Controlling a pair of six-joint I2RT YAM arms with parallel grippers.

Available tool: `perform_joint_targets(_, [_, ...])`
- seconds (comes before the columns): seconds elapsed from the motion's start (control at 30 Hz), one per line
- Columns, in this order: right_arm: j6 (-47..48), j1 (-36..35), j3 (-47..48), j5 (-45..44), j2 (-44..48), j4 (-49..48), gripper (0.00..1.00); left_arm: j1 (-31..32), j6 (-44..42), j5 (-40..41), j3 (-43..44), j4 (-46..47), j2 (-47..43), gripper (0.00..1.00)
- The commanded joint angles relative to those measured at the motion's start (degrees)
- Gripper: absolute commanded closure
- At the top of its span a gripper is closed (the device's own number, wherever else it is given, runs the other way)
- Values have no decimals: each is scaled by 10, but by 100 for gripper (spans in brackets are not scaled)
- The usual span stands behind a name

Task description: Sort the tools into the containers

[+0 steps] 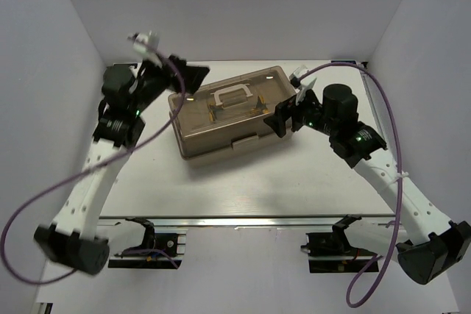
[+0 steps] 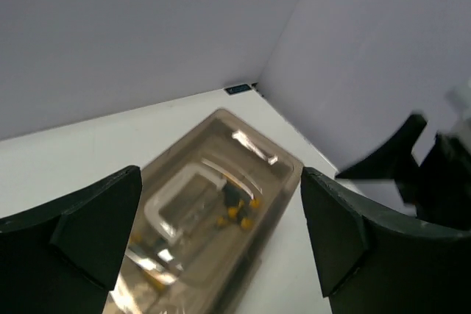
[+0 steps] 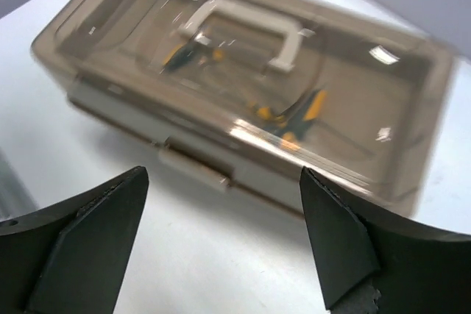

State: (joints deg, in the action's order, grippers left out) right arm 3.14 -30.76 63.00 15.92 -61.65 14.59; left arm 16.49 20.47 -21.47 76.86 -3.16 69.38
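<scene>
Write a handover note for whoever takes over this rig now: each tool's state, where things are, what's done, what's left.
Translucent brown-lidded beige plastic toolbox: on the white table, lid down.
Yellow-and-black pliers or cutters: inside, seen through the lid.
Left tool: open, empty, near the toolbox's far left corner.
Right tool: open, empty, at its right end.
Done: no hand tools lie loose in view.
Left: apparently nothing but backing away; latch state unclear.
</scene>
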Motion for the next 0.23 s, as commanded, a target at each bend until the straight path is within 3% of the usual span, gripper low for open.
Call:
perform_joint_targets(0.0, [-9, 2, 58, -95, -15, 47, 11, -7, -18, 23, -95, -47, -99, 2])
perform_joint_targets(0.2, [9, 2, 122, -157, -51, 77, 11, -7, -8, 37, -173, -84, -182, 2])
